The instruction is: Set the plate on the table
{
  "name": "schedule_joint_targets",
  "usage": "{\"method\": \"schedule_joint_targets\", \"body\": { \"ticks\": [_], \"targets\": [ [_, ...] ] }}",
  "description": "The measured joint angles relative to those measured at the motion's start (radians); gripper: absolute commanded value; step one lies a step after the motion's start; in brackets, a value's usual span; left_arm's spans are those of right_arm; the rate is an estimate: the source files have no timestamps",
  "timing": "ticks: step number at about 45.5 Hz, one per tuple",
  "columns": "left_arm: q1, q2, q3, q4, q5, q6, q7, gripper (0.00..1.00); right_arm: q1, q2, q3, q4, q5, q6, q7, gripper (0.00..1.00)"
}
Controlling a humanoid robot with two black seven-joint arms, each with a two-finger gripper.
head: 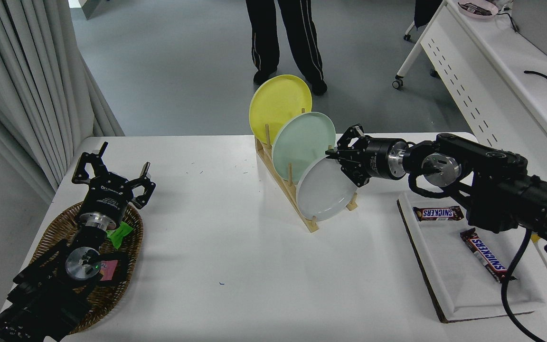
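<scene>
White table (235,266); right end effector (337,159) gripping racked plate (323,192) rim.

Pale grey-white plate (323,195) beside mint green plate (302,145) and yellow plate (278,105); light wooden rack (285,187); white table (235,266); brown woven basket (55,228); black grippers (337,156)

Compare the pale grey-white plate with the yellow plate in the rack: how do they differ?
The plate is pale grey-white, in the nearest slot, with the right gripper at its upper rim. The yellow plate is about the same size, in the farthest slot, untouched. Both stand tilted in the wooden rack.
</scene>
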Motion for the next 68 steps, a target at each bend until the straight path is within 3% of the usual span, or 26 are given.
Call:
{"method": "schedule_joint_targets", "body": {
  "ticks": [11,30,50,68],
  "targets": [
    [0.000,0.000,0.000,0.000,0.000,0.000,0.000,1.00,0.030,-0.092,0.055,0.092,0.037,-0.003,-0.054,0.00],
    [0.000,0.000,0.000,0.000,0.000,0.000,0.000,1.00,0.060,-0.272,0.097,0.305,0.253,-0.064,-0.128,0.00],
    [0.000,0.000,0.000,0.000,0.000,0.000,0.001,1.00,0.043,-0.314,0.240,0.489,0.538,-0.417,-0.160,0.00],
    [0.000,0.000,0.000,0.000,0.000,0.000,0.000,1.00,-0.082,-0.316,0.334,0.596,0.749,-0.765,-0.213,0.00]
  ]
}}
